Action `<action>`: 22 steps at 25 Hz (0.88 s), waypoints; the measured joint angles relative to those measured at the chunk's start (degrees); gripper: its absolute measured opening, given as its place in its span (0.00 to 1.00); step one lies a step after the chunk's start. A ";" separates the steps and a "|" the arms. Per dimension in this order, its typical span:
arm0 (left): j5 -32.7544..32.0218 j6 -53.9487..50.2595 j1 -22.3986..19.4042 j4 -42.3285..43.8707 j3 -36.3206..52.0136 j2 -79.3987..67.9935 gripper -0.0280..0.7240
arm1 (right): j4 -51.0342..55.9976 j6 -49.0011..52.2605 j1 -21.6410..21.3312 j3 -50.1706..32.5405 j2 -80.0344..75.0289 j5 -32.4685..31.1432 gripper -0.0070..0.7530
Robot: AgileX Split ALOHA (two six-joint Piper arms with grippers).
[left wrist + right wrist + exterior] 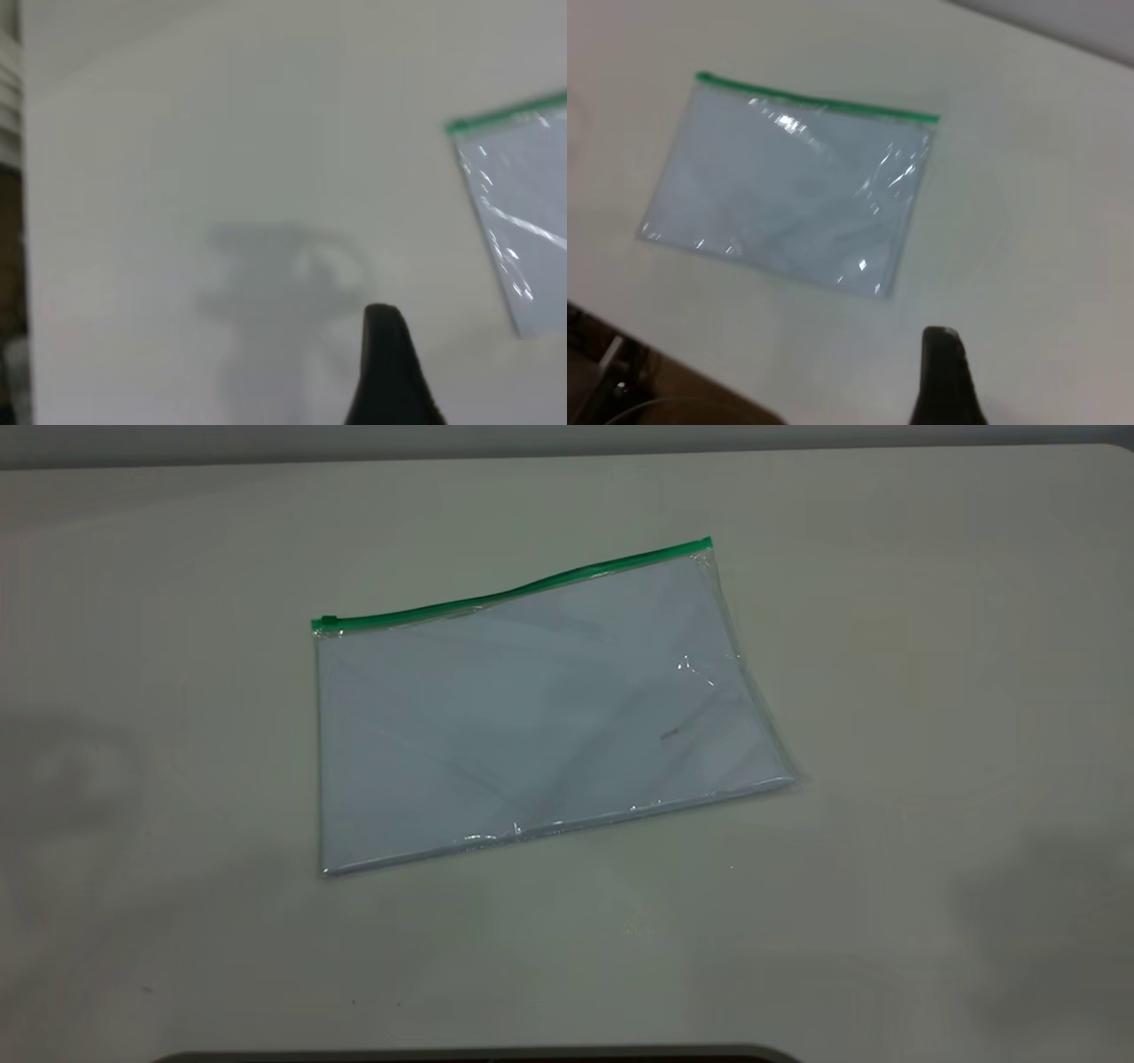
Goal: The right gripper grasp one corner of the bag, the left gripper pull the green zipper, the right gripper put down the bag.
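Note:
The bag (540,708) lies flat on the table, a clear pouch with white sheets inside. Its green zipper (514,591) runs along the far edge, with the slider tab (327,621) at the left end. Neither gripper shows in the exterior view. In the left wrist view, a black part of my left gripper (383,312) hangs above bare table, apart from the bag's corner (527,221) and green strip (509,115). In the right wrist view, a black part of my right gripper (941,335) is above bare table, apart from the whole bag (788,186) and its zipper (815,100).
The pale table (886,691) carries soft shadows at left and right. Its edge, with dark floor clutter beyond it (620,381), shows in the right wrist view. A dark rim (478,1056) lines the near edge.

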State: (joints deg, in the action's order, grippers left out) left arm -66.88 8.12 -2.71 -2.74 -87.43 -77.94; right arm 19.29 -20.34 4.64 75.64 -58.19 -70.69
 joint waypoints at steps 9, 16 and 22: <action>0.00 -0.30 0.00 -1.59 21.90 19.15 0.78 | 0.43 0.19 0.00 -20.89 21.80 0.06 0.76; 0.00 -0.52 0.00 -1.70 31.33 35.91 0.78 | -1.12 1.05 0.00 -33.24 33.99 0.34 0.76; 0.00 -0.56 0.00 -1.70 38.66 48.74 0.78 | -4.48 2.87 0.00 -41.28 42.88 2.67 0.76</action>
State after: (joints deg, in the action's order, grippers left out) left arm -66.88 7.56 -2.71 -4.44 -48.76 -29.20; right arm 14.81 -17.47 4.64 34.36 -15.32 -68.01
